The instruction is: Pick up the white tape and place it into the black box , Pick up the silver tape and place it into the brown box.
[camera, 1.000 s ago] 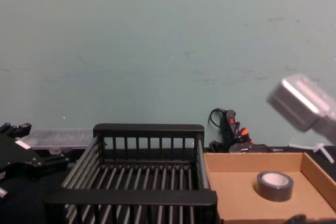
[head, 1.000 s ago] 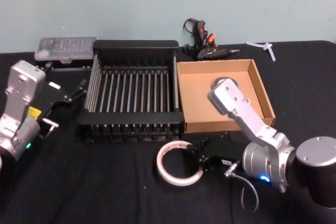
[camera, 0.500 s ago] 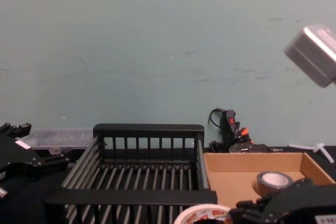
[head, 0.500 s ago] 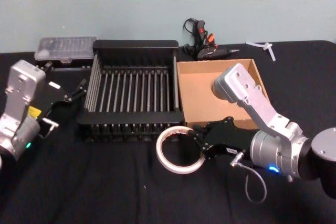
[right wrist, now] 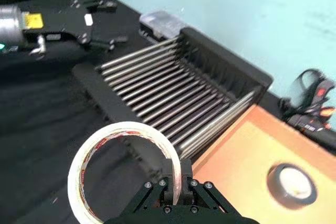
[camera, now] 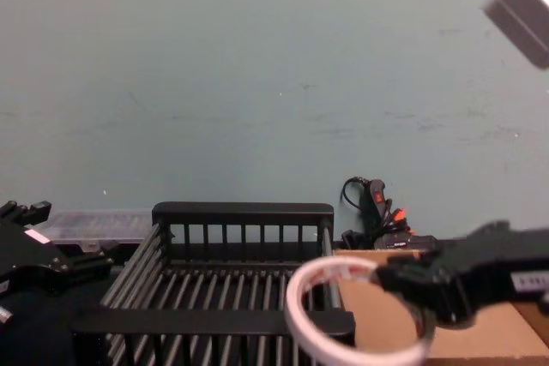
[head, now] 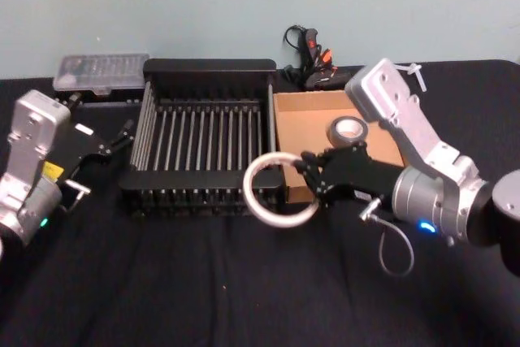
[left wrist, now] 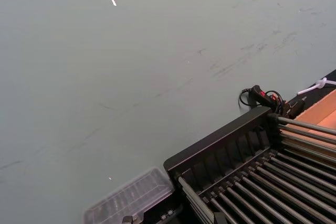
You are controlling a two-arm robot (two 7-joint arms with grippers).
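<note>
My right gripper (head: 309,176) is shut on the rim of the white tape (head: 249,188), a wide thin ring held in the air, tilted, over the front right corner of the black box (head: 207,67). In the right wrist view the white tape (right wrist: 123,127) hangs from the gripper (right wrist: 176,178) with the black box (right wrist: 220,64) beyond it. The silver tape (head: 351,128) lies inside the brown box (head: 301,132), and the wrist view shows the silver tape (right wrist: 292,184) there too. My left gripper (head: 114,140) stays parked and open, left of the black box.
A clear plastic case (head: 101,71) sits behind the black box at the back left. A glue gun with cables (head: 313,62) and white zip ties (head: 410,71) lie behind the brown box. Black tablecloth stretches across the front.
The right gripper has lifted the white tape off the table and carried it up and back to the black box's front right corner. The left arm has not moved.
</note>
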